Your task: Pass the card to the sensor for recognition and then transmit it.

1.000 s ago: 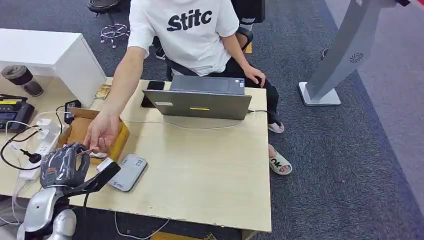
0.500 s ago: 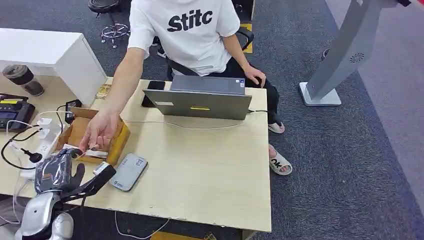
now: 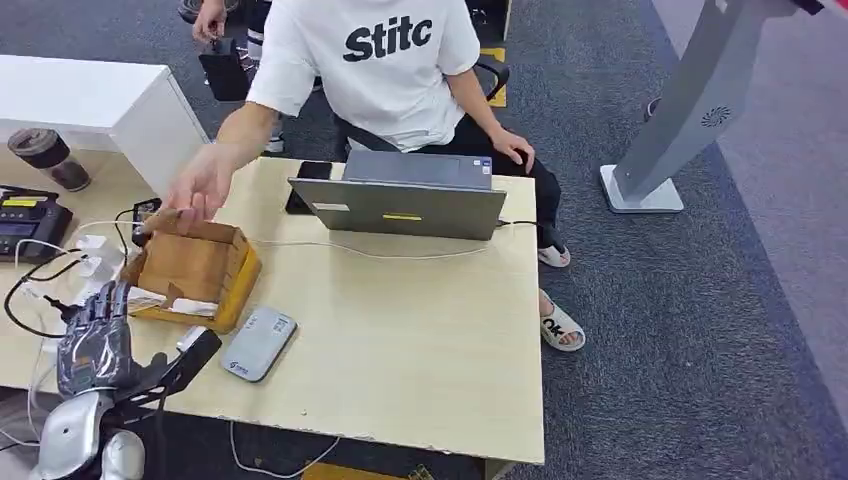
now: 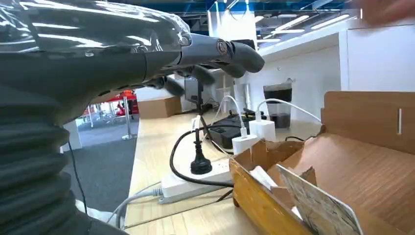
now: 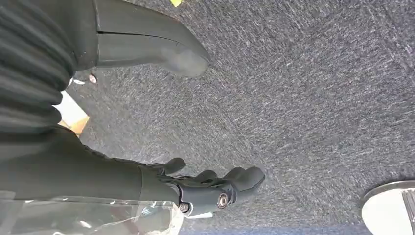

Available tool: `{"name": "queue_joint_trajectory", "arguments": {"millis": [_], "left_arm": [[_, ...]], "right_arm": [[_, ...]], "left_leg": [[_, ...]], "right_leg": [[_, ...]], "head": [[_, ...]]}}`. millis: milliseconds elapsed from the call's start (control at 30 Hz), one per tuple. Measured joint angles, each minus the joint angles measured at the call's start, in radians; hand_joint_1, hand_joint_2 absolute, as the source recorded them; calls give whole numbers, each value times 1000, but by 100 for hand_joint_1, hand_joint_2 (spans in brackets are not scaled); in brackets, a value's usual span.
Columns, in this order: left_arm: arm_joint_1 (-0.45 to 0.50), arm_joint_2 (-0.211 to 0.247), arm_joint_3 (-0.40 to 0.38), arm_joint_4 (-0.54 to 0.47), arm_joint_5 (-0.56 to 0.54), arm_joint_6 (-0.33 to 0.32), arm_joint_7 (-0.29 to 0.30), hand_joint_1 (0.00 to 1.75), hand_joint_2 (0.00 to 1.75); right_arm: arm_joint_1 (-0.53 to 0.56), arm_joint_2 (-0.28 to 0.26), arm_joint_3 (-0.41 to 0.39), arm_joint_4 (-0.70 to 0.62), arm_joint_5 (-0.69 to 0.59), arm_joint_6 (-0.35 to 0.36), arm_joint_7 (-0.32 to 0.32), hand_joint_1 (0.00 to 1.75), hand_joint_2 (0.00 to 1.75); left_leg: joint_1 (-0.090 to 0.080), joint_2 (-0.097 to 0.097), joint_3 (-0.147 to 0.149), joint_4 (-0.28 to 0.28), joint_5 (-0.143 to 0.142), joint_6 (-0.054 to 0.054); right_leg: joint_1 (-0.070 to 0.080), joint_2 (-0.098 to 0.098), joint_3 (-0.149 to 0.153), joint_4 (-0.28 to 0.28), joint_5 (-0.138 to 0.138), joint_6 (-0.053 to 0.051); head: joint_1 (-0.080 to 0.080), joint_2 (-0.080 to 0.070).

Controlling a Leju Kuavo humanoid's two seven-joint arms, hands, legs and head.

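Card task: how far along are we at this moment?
A card has already been handled and released. Cards lie in the cardboard box; the left hand hovers beside it, empty, while a person's hand touches the box's far flap. The right hand hangs over carpet. Left: only to draw the empty hand back.

Left arm: silver, enters the head view at about 7 o'clock, forearm raised. Left robot hand (image 3: pixel 95 340): wrapped in clear film, dark fingers (image 4: pixel 230 49) extended and slightly apart, thick thumb jutting toward 3 o'clock; holds nothing.

Right arm: hanging down above the carpeted floor. Right robot hand (image 5: pixel 195 188): clear film over the back, dark fingers (image 5: pixel 244 178) loosely extended side by side, thumb apart from them; holds nothing.
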Motion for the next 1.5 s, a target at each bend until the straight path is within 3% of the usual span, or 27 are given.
{"name": "queue_joint_trajectory", "arguments": {"millis": [533, 800, 1033, 1267, 1500], "left_arm": [[-43, -40, 57, -74, 146, 105, -105, 0, 175], [-58, -43, 114, -140, 188, 87, -115, 0, 175], [-61, -29, 147, -145, 176, 68, -125, 0, 175], [-59, 13, 154, -137, 166, -12, -150, 0, 175], [-29, 74, 136, -107, 75, 10, -177, 0, 175]], "right_arm": [[0, 0, 0, 1, 35, 12, -24, 0, 175], [1, 0, 0, 1, 35, 11, -21, 0, 175], [1, 0, 0, 1, 35, 11, -18, 0, 175], [0, 0, -2, 2, 34, 10, -15, 0, 175], [0, 0, -2, 10, 35, 11, -21, 0, 175]], "left_leg": [[0, 0, 0, 0, 0, 0], [0, 0, 0, 0, 0, 0], [0, 0, 0, 0, 0, 0], [0, 0, 0, 0, 0, 0], [0, 0, 0, 0, 0, 0]], "right_leg": [[0, 0, 0, 0, 0, 0], [0, 0, 0, 0, 0, 0], [0, 0, 0, 0, 0, 0], [0, 0, 0, 0, 0, 0], [0, 0, -1, 0, 0, 0]], "head": [[0, 0], [0, 0], [0, 0], [0, 0], [0, 0]]}}
